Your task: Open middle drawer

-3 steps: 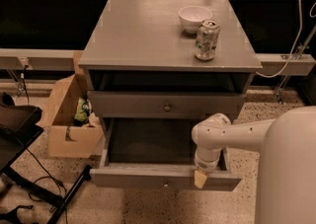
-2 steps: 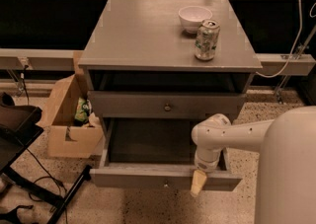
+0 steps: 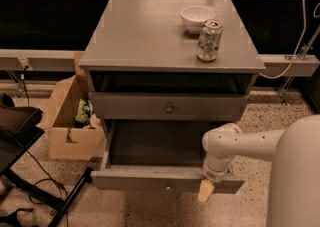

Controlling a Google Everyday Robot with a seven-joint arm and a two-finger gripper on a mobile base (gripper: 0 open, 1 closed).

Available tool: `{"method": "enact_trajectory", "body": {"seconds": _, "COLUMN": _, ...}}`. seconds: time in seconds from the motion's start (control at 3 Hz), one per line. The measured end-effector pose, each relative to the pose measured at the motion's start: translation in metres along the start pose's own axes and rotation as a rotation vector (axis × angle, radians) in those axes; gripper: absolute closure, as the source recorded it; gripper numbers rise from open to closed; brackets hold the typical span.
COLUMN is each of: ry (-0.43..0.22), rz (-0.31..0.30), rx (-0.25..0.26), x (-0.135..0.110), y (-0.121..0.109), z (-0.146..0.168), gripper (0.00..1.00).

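Gripper [image 3: 206, 191], pale-tipped on a white robot arm, hangs pointing down at the right end of the front of the wide grey flat-fronted middle drawer [image 3: 140, 181], which stands pulled out of the grey cabinet [image 3: 150, 31]; whether the claw is spread or closed cannot be told.

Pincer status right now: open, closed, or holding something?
Pincer: cannot be told; it hangs at the front edge of the pulled-out drawer, right of its knob.
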State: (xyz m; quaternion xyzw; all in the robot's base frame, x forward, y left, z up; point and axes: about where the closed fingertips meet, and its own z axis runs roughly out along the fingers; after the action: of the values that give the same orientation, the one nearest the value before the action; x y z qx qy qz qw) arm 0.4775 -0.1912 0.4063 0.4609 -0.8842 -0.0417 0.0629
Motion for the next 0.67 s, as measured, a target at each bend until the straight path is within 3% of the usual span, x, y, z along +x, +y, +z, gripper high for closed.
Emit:
{"method": "enact_trajectory", "body": {"seconds": 0.33, "ry": -0.037, "rz": 0.071, "rx": -0.11, "x": 0.0275, "y": 0.0378, "z": 0.0173, "gripper": 0.38}}
{"method": "enact_trajectory", "body": {"seconds": 0.67, "ry": -0.037, "rz": 0.071, "rx": -0.11, "x": 0.0262, "y": 0.0352, "z": 0.0158, "gripper": 0.61}}
